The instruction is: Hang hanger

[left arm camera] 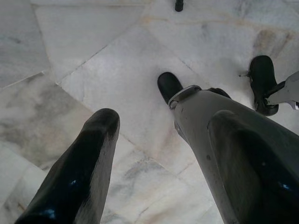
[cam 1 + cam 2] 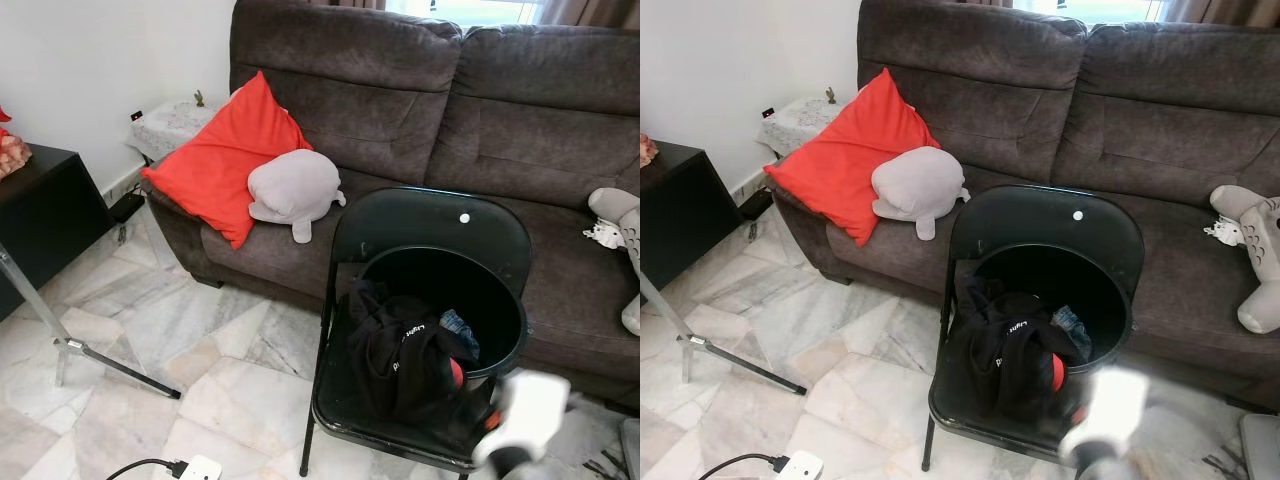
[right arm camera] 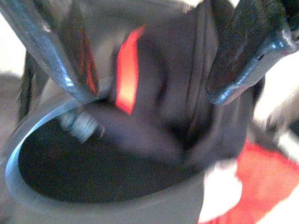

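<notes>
From the head camera I see a black bucket [image 2: 500,300] on a black folding chair [image 2: 420,225], black clothes [image 2: 400,355] draped over its rim, before a brown sofa [image 2: 500,100] with a red cushion [image 2: 225,150]. My right gripper [image 3: 154,60] is spread wide in front of the bucket, holding nothing. My left gripper [image 1: 159,154], also spread and holding nothing, points at marble floor [image 1: 117,70]. I cannot make out a hanger.

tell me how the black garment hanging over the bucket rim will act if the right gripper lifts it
The black garment drapes limply over the black bucket rim, so it will probably sag and trail. It looks light. Its folds may snag the rim and tug the bucket, which lies tilted on the folding chair. The right gripper hovers open in front of it.
</notes>
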Robot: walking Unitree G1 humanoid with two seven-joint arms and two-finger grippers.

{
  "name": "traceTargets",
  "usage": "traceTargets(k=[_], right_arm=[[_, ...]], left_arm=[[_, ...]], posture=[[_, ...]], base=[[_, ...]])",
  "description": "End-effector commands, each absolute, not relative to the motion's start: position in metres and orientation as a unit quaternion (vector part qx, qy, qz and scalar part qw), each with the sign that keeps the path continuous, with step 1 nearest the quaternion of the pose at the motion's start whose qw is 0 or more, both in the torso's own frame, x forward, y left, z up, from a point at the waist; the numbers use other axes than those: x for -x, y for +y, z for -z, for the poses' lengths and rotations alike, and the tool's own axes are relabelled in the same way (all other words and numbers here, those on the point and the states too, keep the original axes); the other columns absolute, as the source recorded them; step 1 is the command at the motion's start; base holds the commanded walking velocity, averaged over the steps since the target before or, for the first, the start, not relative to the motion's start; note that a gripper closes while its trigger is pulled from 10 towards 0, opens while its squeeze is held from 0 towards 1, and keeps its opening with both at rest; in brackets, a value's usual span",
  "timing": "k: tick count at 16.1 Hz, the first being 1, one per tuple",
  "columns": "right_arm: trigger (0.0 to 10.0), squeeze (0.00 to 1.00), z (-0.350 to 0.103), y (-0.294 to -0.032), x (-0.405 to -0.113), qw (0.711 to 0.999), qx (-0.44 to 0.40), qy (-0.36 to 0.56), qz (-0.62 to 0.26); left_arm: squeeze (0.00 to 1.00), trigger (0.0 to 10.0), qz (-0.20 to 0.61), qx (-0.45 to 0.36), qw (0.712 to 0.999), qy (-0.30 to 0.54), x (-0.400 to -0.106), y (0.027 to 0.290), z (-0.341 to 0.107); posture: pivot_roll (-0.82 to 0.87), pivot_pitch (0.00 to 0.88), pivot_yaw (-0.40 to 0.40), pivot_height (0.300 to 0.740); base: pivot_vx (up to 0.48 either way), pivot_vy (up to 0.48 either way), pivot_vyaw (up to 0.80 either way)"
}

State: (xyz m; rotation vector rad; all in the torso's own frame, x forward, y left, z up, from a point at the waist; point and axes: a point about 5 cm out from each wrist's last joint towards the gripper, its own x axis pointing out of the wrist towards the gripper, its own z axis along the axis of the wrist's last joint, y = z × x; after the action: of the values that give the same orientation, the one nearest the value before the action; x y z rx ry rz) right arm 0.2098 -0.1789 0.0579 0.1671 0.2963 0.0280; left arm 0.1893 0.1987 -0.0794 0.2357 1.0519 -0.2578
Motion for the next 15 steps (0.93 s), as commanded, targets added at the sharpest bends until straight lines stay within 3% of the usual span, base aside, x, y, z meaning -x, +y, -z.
traceTargets(k=[1,7,15], right_arm=[[10.0,0.00,-0.053,-0.178,-0.209,0.984,-0.077,0.160,-0.021],[10.0,0.00,-0.018,-0.205,-0.201,0.970,-0.057,0.232,-0.035],[10.0,0.00,-0.019,-0.206,-0.213,0.969,-0.077,0.189,-0.139]], left_arm=[[0.00,10.0,0.121,-0.117,0.844,0.509,-0.184,0.201,0.082],[0.00,10.0,0.113,-0.114,0.846,0.509,-0.185,0.201,0.082],[0.00,10.0,0.109,-0.118,0.847,0.507,-0.186,0.204,0.080]], posture=[[-0.11,0.038,0.039,0.740],[-0.10,0.044,0.032,0.740],[-0.08,0.049,0.050,0.740]], base=[[0.000,0.000,0.00],[0.000,0.000,0.00],[0.000,0.000,0.00]])
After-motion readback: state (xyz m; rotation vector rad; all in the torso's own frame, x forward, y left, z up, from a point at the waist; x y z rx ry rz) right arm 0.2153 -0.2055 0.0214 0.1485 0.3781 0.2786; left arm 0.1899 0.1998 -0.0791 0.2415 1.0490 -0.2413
